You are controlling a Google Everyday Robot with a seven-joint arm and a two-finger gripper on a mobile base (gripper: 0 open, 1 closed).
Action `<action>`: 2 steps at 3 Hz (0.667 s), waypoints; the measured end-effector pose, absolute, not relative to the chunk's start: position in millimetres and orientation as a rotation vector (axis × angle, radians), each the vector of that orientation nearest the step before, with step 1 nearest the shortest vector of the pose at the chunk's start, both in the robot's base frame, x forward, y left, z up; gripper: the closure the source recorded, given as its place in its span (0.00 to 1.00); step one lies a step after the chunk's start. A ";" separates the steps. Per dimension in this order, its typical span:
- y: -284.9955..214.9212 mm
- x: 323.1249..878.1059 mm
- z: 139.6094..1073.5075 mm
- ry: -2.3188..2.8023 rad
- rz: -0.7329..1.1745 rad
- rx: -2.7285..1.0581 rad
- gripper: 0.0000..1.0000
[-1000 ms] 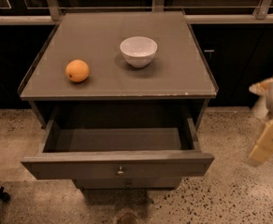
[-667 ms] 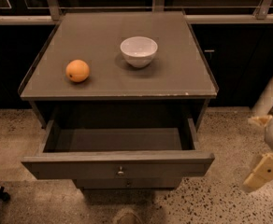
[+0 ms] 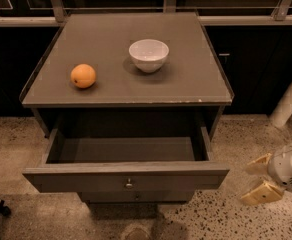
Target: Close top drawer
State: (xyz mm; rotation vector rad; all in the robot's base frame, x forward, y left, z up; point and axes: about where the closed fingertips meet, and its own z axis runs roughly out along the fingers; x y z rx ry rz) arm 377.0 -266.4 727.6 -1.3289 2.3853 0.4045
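Note:
The top drawer [image 3: 126, 180] of the grey-brown cabinet is pulled well out, its inside empty, with a small round metal knob [image 3: 129, 183] at the centre of its flat front. My gripper [image 3: 254, 180] hangs low at the right, beside and apart from the drawer's right front corner, over the speckled floor. Its two tan fingers [image 3: 261, 192] are spread apart and hold nothing.
On the cabinet top [image 3: 186, 79] sit an orange [image 3: 83, 76] at the left and a white bowl [image 3: 148, 54] near the middle. A lower drawer front [image 3: 136, 197] shows under the open one. Dark cabinets and a rail stand behind. A white pole [image 3: 291, 96] leans at the right.
My gripper has dropped lower and come a little leftward at the right side, toward the drawer front's level. The drawer, orange and bowl have not moved.

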 end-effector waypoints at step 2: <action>-266.3 377.0 727.6 2.385 0.405 -1.329 0.86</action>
